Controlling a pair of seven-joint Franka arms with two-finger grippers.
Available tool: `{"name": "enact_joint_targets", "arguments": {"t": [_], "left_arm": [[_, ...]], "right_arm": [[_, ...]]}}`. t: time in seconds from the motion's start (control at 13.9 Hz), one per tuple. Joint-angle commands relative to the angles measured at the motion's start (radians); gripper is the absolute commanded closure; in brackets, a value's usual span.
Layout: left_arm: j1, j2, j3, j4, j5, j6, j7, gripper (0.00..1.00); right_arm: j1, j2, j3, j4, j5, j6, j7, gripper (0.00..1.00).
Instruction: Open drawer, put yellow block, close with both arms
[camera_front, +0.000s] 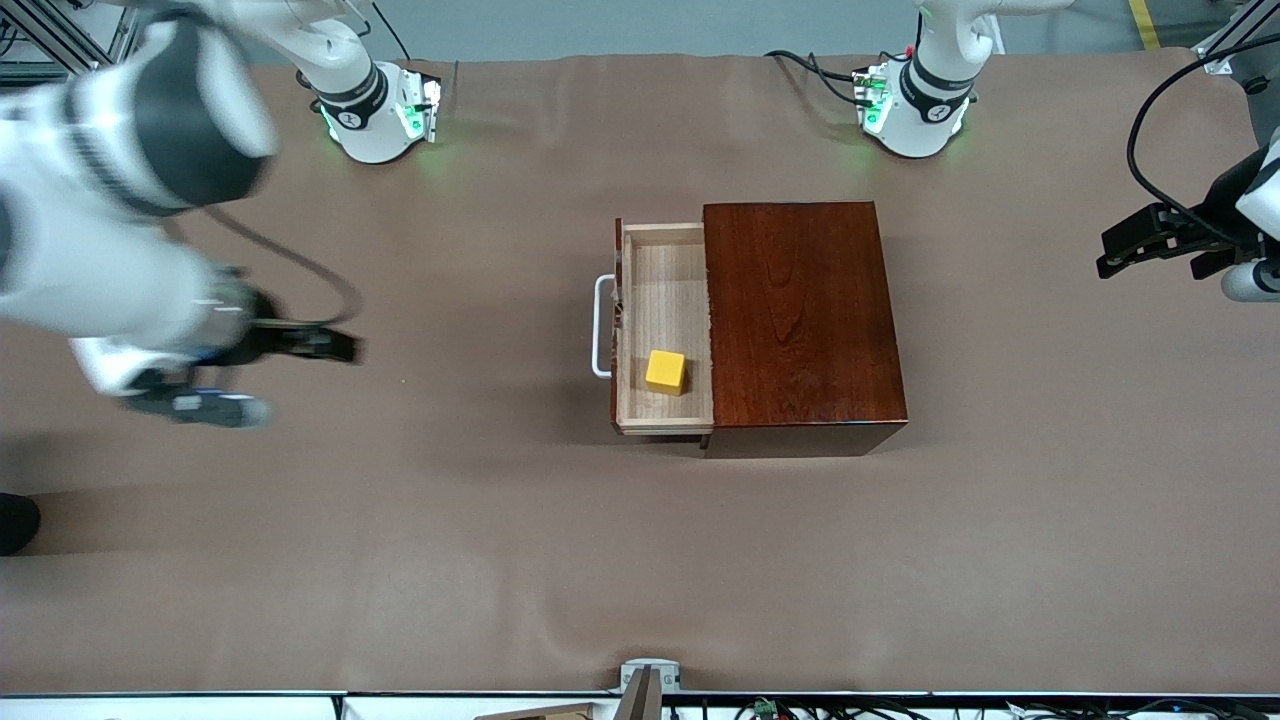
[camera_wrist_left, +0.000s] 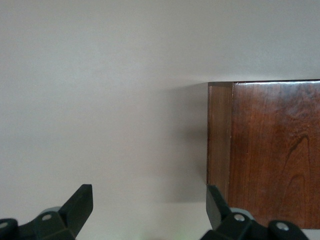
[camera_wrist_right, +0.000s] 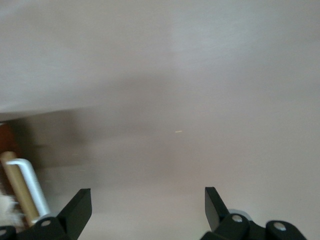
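The dark reddish-brown wooden box (camera_front: 805, 320) stands mid-table. Its drawer (camera_front: 665, 300) is pulled out toward the right arm's end, and its white bar handle (camera_front: 601, 325) faces that end. The yellow block (camera_front: 666, 371) lies inside the drawer, in the part nearer the front camera. My right gripper (camera_front: 342, 345) is open and empty over the bare table, well apart from the handle. The handle shows at the edge of the right wrist view (camera_wrist_right: 27, 187), away from the right gripper (camera_wrist_right: 148, 202). My left gripper (camera_front: 1108, 255) is open and empty over the table past the box's closed end. In the left wrist view the left gripper (camera_wrist_left: 148, 202) faces down at bare table, with the box (camera_wrist_left: 270, 155) off to the right.
Brown cloth (camera_front: 640, 560) covers the table. Both arm bases (camera_front: 380, 115) (camera_front: 915, 105) stand along the table's edge farthest from the front camera. A small metal clamp (camera_front: 648, 680) sits at the table edge nearest that camera.
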Motion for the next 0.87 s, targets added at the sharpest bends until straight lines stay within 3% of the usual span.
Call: {"name": "enact_joint_targets", "arguments": {"t": [0.0, 0.36, 0.58, 0.79], "left_arm": [[-0.002, -0.009, -0.003, 0.001, 0.004, 0.004, 0.020, 0.00], [-0.011, -0.003, -0.006, 0.000, 0.001, 0.004, 0.020, 0.00], [-0.036, 0.003, -0.006, 0.000, 0.000, 0.004, 0.012, 0.00], [-0.056, 0.027, -0.006, 0.001, -0.002, 0.004, 0.000, 0.00]], "right_arm": [[-0.116, -0.137, 0.023, -0.177, -0.047, 0.029, -0.139, 0.00], [-0.198, -0.203, 0.023, -0.240, -0.104, 0.068, -0.204, 0.00], [-0.196, -0.293, 0.023, -0.373, -0.104, 0.166, -0.204, 0.00], [-0.208, -0.290, 0.021, -0.347, -0.104, 0.141, -0.243, 0.00]]}}
